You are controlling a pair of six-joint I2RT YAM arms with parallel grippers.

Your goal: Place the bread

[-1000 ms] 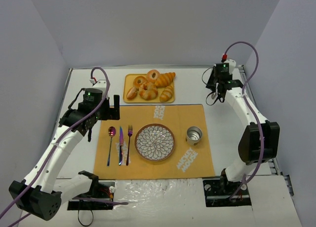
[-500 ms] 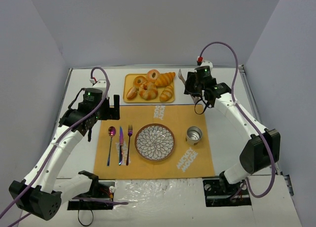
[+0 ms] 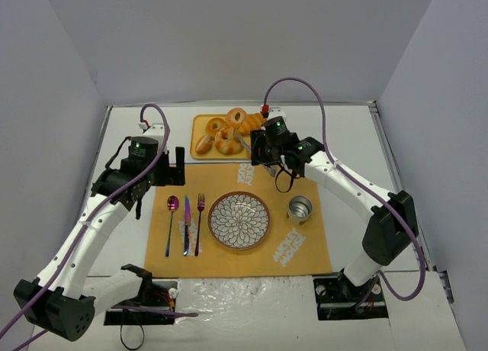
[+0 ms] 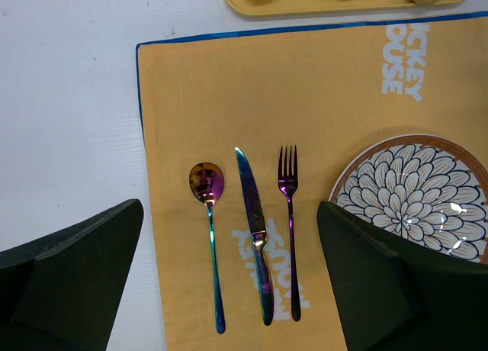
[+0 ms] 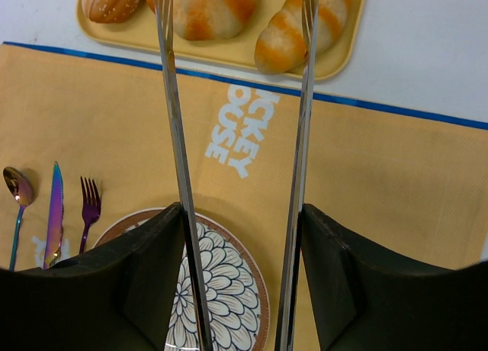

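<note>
Several golden breads lie on a yellow tray at the back; in the right wrist view a striped roll and a bigger loaf sit on that tray. My right gripper is shut on metal tongs, whose two arms stand apart with their tips over the tray's near edge, holding nothing. The flower-patterned plate is bare. My left gripper hangs open above the cutlery.
An orange placemat carries a spoon, a knife, a fork and a metal cup right of the plate. White table surrounds the mat; grey walls close in the sides and back.
My right arm has swung left from the back right corner to the tray's near edge, and the tongs' arms have spread apart. The left arm has not moved.
</note>
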